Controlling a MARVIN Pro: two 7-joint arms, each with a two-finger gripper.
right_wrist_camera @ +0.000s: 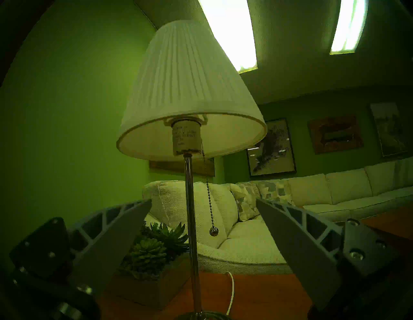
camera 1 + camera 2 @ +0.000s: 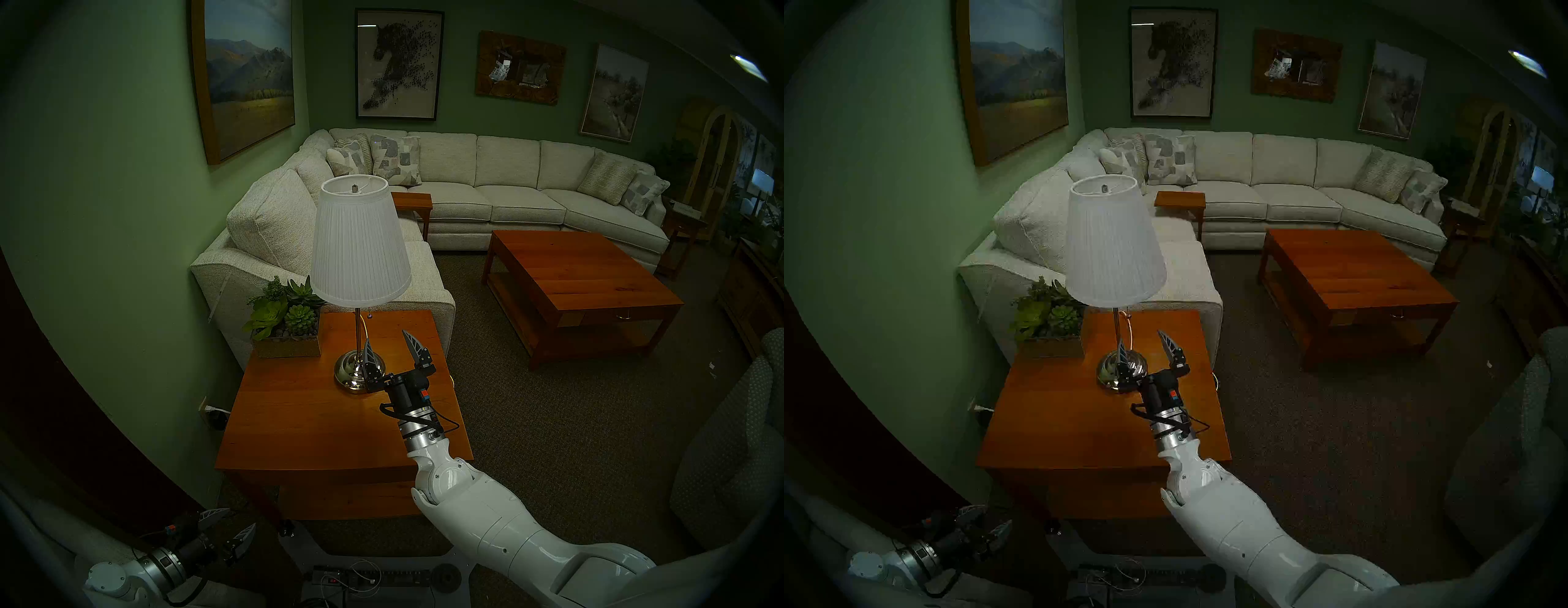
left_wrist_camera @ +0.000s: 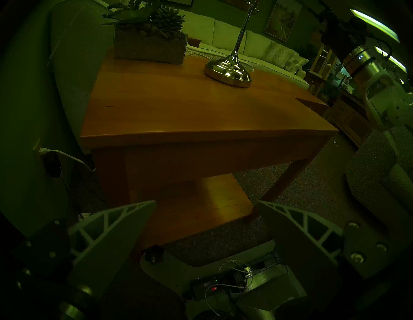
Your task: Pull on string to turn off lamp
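The right gripper (image 2: 388, 340) is spread wide, empty, beside the slim chrome-based lamp (image 2: 359, 246). The thin beaded metal string (image 1: 210, 201) hangs untouched beyond its fingertips. The left gripper (image 2: 229, 526), low by the wooden side table (image 2: 297, 424), seems parted too.

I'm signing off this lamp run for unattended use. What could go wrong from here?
1. The pull chain hangs close beside the pole; the open right hand could close on the pole too.
2. An off-vertical tug might tip the lamp.
3. The chain is very thin, so the fingers may miss it or slip off.
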